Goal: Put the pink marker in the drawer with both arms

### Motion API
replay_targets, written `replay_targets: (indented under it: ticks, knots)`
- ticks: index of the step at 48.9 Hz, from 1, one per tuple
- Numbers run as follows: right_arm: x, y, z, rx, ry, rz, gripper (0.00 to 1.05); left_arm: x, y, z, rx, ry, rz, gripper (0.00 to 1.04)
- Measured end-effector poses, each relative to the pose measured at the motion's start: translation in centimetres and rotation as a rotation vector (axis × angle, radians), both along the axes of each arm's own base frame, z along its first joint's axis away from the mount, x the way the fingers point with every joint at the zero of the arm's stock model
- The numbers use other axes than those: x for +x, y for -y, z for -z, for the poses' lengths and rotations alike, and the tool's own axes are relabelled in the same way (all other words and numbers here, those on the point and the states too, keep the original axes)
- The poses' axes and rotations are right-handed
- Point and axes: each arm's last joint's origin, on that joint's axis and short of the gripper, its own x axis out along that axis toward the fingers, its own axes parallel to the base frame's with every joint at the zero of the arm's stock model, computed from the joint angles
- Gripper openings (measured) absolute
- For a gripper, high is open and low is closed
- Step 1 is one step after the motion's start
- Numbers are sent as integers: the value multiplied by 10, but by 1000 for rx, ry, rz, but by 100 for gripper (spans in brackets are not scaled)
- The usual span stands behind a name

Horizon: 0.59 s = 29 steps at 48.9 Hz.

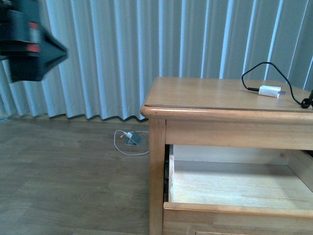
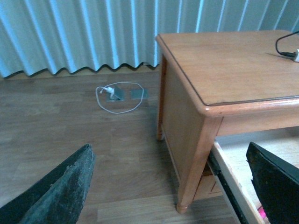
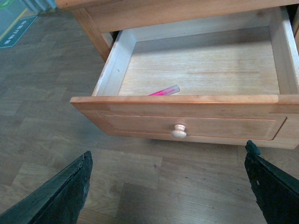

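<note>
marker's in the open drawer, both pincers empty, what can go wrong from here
1. The pink marker lies loose just behind the front of the drawer; a hard shove shut might set it rolling.
2. The right pincer hangs open in front of the knob; an off-centre push could skew the drawer so that it jams.
3. The left pincer, open, is near the table leg and the drawer's side; swinging in, it could strike them.

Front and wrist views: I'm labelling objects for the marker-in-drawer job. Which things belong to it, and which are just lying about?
Job: pink marker, lying in the open drawer.
Lying about: charger plug with black cable on the tabletop; white cable on the floor.
</note>
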Motion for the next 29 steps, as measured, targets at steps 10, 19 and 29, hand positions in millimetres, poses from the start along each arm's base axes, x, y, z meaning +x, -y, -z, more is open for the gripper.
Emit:
replay_targets:
  ticks: [10, 19, 29]
  knots:
    - [0, 0, 0, 0, 0, 0, 96, -76, -45, 40, -123, -51, -227, 99]
    - [0, 0, 0, 0, 0, 0, 96, -92, -51, 61, -163, -73, -269, 99]
    - [0, 0, 0, 0, 0, 0, 96, -99, -48, 70, -75, 56, -191, 74]
